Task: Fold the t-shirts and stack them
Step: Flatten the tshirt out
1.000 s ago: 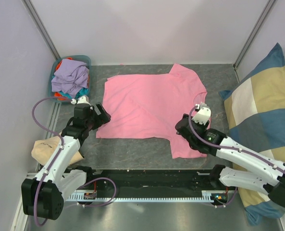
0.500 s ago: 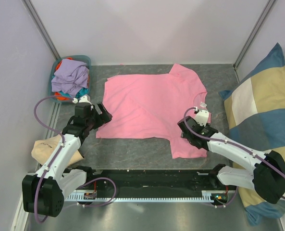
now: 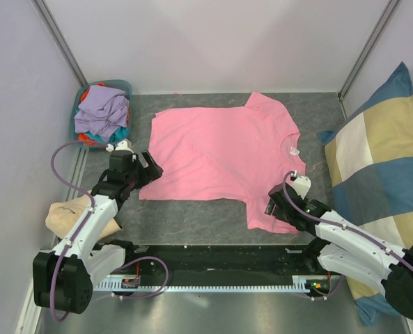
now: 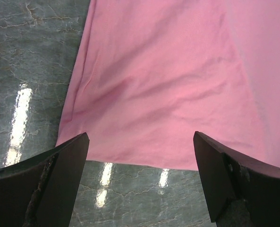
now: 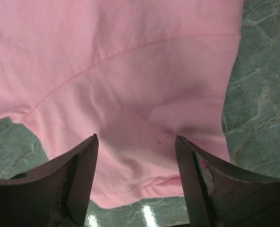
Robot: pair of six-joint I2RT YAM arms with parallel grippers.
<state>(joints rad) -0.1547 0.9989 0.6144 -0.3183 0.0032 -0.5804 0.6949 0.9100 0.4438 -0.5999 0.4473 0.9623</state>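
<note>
Illegibly small, a white neck label [image 3: 294, 151] marks the pink t-shirt [image 3: 220, 154].

Grey marbled table [image 3: 192, 216] is carrying one pink t-shirt [image 3: 220, 156], lying spread flat at mid-table, white neck label [image 3: 294, 151] showing at its right side, one sleeve reaching toward the near edge. Teal basket [image 3: 125, 86] is sitting far-left of the shirt, near but apart. Blue-and-cream checked cushion [image 3: 380, 160] is resting right of the shirt, at the table's right edge. Tan bundle [image 3: 63, 217] is lying near-left of the shirt, well apart; on or off the table unclear
</note>
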